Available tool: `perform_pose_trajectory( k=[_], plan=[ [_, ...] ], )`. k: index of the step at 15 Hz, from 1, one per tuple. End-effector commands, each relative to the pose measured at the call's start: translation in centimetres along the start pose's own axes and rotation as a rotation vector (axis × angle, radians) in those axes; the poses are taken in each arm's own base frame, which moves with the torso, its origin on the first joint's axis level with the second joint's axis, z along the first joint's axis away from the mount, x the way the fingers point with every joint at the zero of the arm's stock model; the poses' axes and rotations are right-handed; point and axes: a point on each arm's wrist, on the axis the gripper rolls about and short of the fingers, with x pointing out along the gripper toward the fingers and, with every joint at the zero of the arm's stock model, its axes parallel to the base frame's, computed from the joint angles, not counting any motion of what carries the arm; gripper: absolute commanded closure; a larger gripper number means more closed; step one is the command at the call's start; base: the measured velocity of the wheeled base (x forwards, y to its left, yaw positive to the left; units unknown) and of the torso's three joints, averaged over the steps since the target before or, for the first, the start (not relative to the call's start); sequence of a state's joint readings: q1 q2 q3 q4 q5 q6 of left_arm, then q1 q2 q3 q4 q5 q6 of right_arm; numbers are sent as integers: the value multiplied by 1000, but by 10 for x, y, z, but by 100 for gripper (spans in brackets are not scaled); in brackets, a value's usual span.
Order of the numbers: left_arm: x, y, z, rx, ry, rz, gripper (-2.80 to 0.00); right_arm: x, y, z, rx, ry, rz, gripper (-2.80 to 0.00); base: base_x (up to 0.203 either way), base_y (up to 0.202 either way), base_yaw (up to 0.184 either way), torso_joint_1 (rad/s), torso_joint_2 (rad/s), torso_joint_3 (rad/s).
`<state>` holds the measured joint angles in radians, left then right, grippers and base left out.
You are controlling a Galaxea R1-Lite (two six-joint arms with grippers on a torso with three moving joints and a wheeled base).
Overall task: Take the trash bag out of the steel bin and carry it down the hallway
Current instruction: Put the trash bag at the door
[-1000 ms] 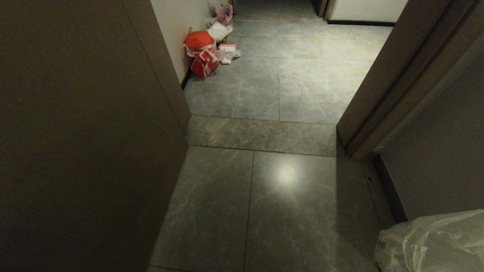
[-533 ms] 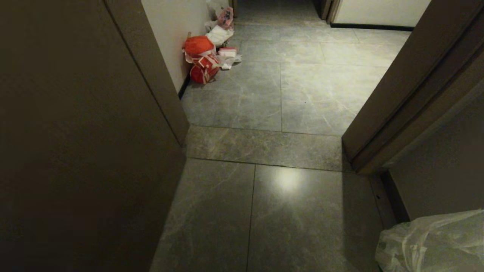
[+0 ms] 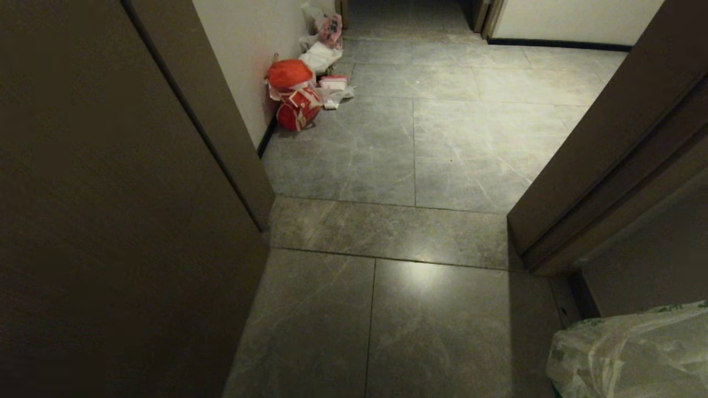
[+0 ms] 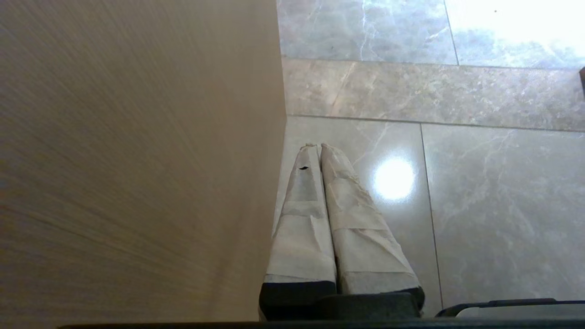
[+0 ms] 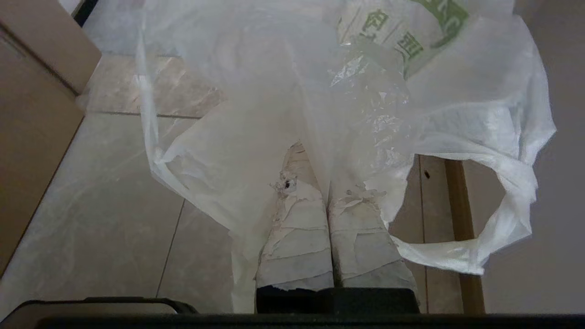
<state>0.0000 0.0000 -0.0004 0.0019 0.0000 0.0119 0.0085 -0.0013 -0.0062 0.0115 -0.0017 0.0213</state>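
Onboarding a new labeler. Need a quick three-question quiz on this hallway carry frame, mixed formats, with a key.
1. True or false: the right tool is shut on the trash bag.
2. Multiple choice: what does the left tool hold? A) the bag B) nothing C) a red box
3. Short answer: where does the red and white clutter lie in the hallway?

Key
1. True: the taped fingers pinch the thin plastic.
2. B: its fingers are shut together, empty, over the grey tile beside a brown door panel.
3. On the floor against the left wall, past the doorway.
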Motion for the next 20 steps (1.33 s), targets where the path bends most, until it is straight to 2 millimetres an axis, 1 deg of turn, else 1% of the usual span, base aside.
perform_pose_trajectory(
  k=[1, 5, 11, 20],
  plan=[
    [0, 0, 0, 0, -1, 0, 0, 0, 0, 0, 0, 2, 1, 0, 0, 0, 0, 0, 0, 0],
    [0, 0, 0, -1, 0, 0, 0, 0, 0, 0, 0, 1, 0, 0, 0, 0, 0, 0, 0, 0],
    [0, 0, 0, -1, -2, 0, 0, 0, 0, 0, 0, 1, 1, 0, 2, 7, -106, 2, 1, 2],
    [0, 0, 0, 2, 0, 0, 0, 0, 0, 0, 0, 1, 1, 0, 0, 0, 0, 0, 0, 0]
  ],
)
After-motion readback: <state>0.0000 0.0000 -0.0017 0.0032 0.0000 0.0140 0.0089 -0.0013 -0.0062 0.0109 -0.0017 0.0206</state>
